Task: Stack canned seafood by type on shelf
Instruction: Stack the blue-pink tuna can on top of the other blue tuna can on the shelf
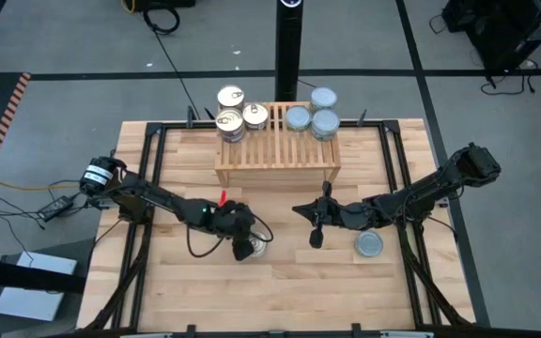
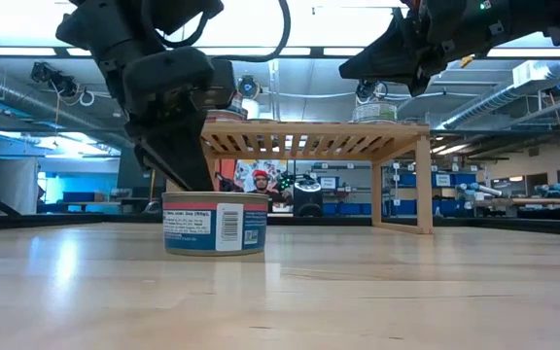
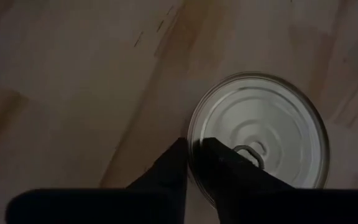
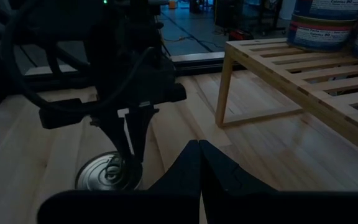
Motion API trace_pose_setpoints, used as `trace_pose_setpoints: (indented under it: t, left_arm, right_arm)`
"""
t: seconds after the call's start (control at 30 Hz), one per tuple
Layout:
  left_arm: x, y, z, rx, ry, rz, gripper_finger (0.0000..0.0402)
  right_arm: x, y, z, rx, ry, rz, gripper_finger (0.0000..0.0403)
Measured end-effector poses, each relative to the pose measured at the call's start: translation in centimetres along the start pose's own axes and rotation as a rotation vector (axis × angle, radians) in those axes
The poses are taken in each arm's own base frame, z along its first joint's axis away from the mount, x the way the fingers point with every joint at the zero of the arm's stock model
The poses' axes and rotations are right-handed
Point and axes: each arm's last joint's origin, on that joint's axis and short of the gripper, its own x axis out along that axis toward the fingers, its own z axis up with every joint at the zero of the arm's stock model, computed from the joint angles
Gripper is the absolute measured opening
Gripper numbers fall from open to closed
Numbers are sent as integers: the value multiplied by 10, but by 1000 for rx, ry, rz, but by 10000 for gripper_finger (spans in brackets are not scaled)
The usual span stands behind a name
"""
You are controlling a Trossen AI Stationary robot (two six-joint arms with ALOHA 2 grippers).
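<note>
A round tin (image 2: 215,223) with a pull-tab lid (image 3: 263,134) stands on its base on the table, in front of the shelf. My left gripper (image 3: 193,148) comes down onto the tin's rim, fingers close together. The light-wood shelf (image 1: 275,155) stands at the far middle. It carries three gold-lidded tins (image 1: 230,124) on its left part and three pale blue-silver ones (image 1: 325,122) on its right. Another silver-lidded tin (image 1: 369,244) stands on the table at the right. My right gripper (image 4: 199,149) hovers shut and empty between the shelf and that tin. My left gripper has the tin's rim (image 3: 191,134) between its two fingertips, one finger (image 3: 225,165) on the lid and the other (image 3: 173,168) outside the wall. The fingers slant down from the table's left (image 4: 129,146). The tin stands upright with its base on the table.
The shelf's slatted top has bare room in front of the tins (image 1: 275,150). Black frame rails (image 1: 153,160) run along the table's left and right sides. A dark post (image 1: 289,47) stands behind the shelf. Open tabletop (image 1: 289,291) lies toward the near edge.
</note>
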Motion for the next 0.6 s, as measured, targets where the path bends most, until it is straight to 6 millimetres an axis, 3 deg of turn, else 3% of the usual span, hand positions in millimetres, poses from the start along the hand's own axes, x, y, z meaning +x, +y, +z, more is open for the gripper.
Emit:
trace_pose_setpoints:
  t: [0.23, 0.6]
  left_arm:
    - [0, 0, 1, 67, -7, -4, 7]
    - [-9, -10, 16, 224, -8, -6, 2]
  right_arm:
    - [0, 0, 0, 0, 1, 0, 10]
    - [0, 0, 0, -1, 2, -1, 11]
